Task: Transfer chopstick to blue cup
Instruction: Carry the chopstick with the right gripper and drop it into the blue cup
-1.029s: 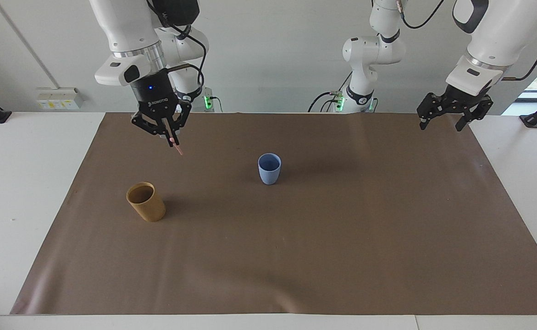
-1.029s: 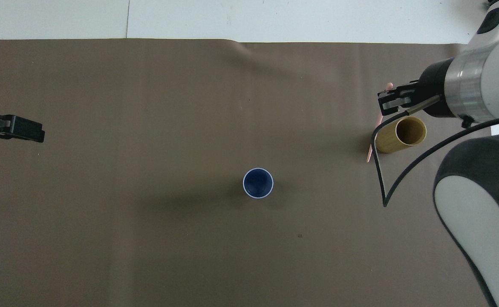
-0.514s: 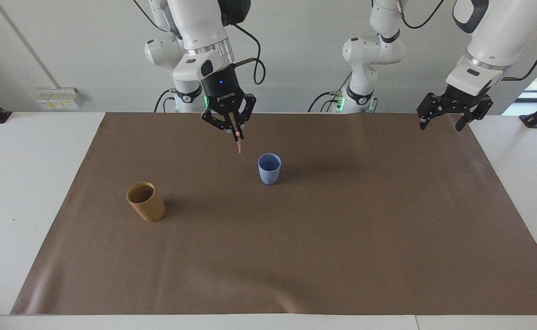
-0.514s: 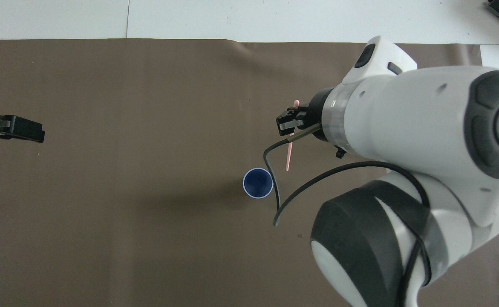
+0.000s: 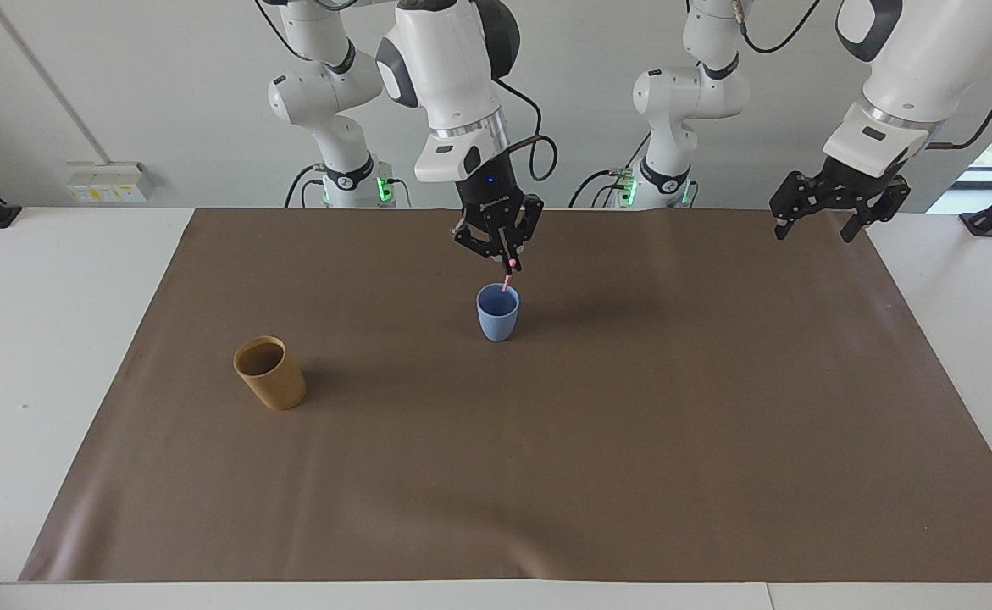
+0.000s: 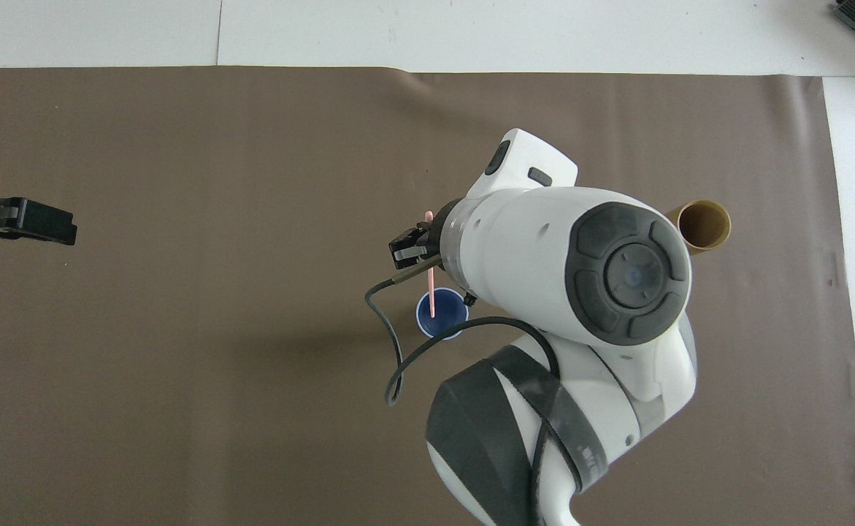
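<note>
Swung across from over the tan-brown cup's end of the desk within the last second, and now poised directly over the blue cup (image 5: 497,312): right gripper (image 5: 511,268), jaws pinched tight on the pink chopstick (image 5: 507,281). Hanging nearly upright from those jaws, lower tip at the cup's rim, just dipping into the mouth as seen from above; whether touching the inside, cannot tell. Standing upright near the middle of the brown paper mat (image 5: 546,474), on the half nearer the robots. Unmoved over its own end of the mat, about midway between the mat's front and back edges: left gripper (image 5: 816,224), waiting, jaws spread wide and holding nothing. Farther out from the robots than the blue cup, toward the right arm's end of the desk: tan-brown cylindrical cup (image 5: 269,373), upright, mouth open, nothing seen inside, well apart from the blue one. Outermost, bare white desk (image 5: 55,356) around the mat's edges.
</note>
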